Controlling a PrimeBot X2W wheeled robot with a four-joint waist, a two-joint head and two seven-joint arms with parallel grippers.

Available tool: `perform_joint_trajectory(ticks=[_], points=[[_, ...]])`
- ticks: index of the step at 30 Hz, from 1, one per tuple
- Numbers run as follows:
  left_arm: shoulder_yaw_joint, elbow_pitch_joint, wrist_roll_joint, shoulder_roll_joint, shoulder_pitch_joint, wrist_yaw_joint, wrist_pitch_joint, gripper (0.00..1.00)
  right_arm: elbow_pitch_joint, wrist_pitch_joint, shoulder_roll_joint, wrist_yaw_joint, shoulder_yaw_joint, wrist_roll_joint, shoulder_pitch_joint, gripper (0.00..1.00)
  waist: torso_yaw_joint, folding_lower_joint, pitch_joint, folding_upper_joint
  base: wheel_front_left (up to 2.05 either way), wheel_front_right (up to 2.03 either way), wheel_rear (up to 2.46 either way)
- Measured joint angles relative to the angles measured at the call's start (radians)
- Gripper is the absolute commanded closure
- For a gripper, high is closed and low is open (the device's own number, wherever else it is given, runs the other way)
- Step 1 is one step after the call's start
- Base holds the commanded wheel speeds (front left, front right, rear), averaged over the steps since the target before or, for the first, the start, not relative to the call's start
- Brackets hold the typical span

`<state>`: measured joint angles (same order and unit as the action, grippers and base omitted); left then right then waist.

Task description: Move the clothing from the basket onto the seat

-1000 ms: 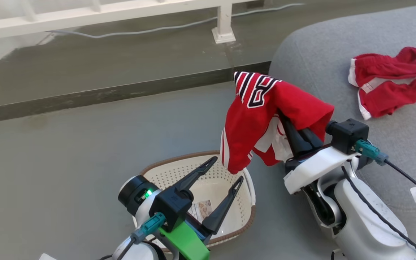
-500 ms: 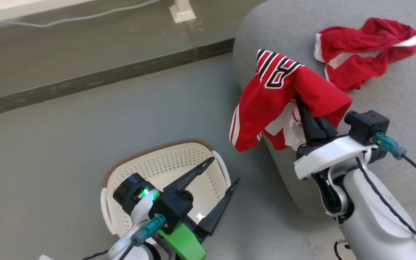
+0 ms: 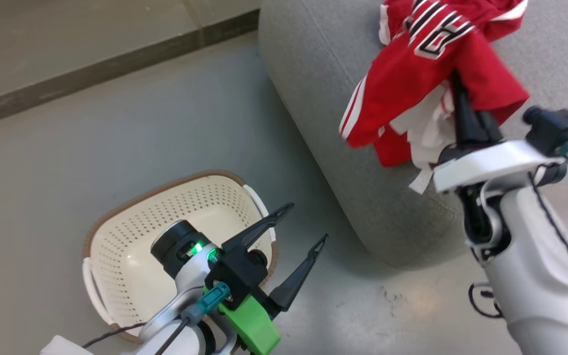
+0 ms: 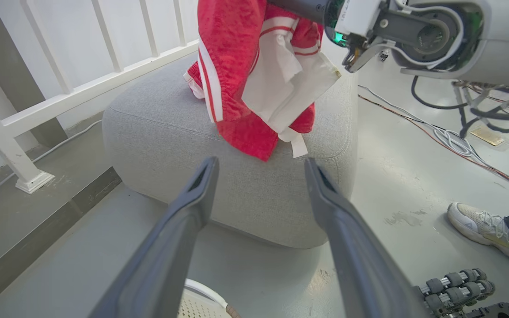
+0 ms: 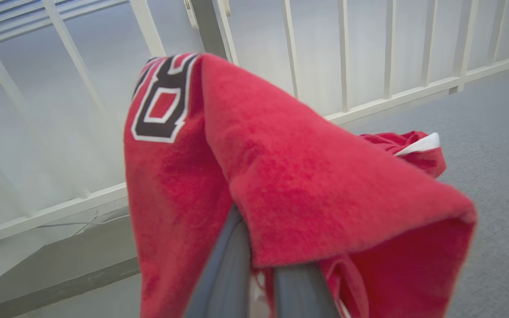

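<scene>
**Clothing: one piece hangs over the seat's near edge, one lies on it**

Clothing (image 3: 412,84) of red, soft-napped knit drapes over the right gripper (image 3: 461,103), whose two dark fingers are pinched together on it. Their tips are buried under the fabric. The garment hangs in folds above the rounded near corner of the seat (image 3: 323,98). White side stripes, a loose white lining and black-and-white lettering all show on it. From the left wrist view its lowest hem reaches the cushion's top, but I cannot tell whether it touches. A second red garment (image 5: 407,148) with white trim lies crumpled farther back on the seat, mostly hidden behind the held one.

The seat is grey woven fabric with a stitched seam near its edge, and the head view cuts it off at the top and right. Between it and the basket (image 3: 131,227) runs a strip of bare, smooth grey floor (image 3: 116,123). The basket stands on that floor, well apart from the seat. It is cream perforated plastic with a brown rim and white handles, and its near side is hidden by the left arm.

The left gripper (image 3: 306,222) hovers over the basket's right edge with its fingers spread wide and nothing between them. A dark kerb (image 3: 91,81) and a white railing (image 4: 82,92) bound the far side. To the seat's right are floor cables (image 4: 449,137) and a person's pale shoe (image 4: 484,225), cut off at the frame edge.
</scene>
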<state>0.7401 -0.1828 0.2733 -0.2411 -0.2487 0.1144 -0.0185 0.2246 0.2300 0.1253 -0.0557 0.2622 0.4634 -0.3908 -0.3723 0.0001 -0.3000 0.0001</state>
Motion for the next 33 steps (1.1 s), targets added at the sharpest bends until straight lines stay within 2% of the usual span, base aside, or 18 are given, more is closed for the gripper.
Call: perform_joint_trajectory(ticks=[14,24,29,33], points=[[0.037,-0.024,-0.005,-0.028,-0.048,0.002,-0.052,0.0,0.007,0.019,0.009,-0.008,-0.134,0.027,-0.243,1.0,-0.057,0.0,-0.112,0.0,0.0,0.0,0.0],[0.069,-0.044,-0.005,-0.031,-0.089,0.009,-0.07,0.0,0.068,0.022,0.114,-0.017,-0.252,0.03,-0.452,1.0,-0.037,0.0001,-0.166,0.0,0.0,0.0,0.0],[0.07,-0.057,-0.005,-0.032,-0.117,0.009,-0.082,0.0,0.149,0.022,0.162,-0.026,-0.3,0.041,-0.486,1.0,-0.014,0.0001,-0.195,0.0,0.0,0.0,0.0],[0.071,-0.063,-0.005,-0.035,-0.131,0.009,-0.089,0.0,0.229,0.022,0.172,-0.026,-0.317,0.046,-0.486,1.0,0.005,0.0001,-0.223,0.0,0.0,0.0,0.0]])
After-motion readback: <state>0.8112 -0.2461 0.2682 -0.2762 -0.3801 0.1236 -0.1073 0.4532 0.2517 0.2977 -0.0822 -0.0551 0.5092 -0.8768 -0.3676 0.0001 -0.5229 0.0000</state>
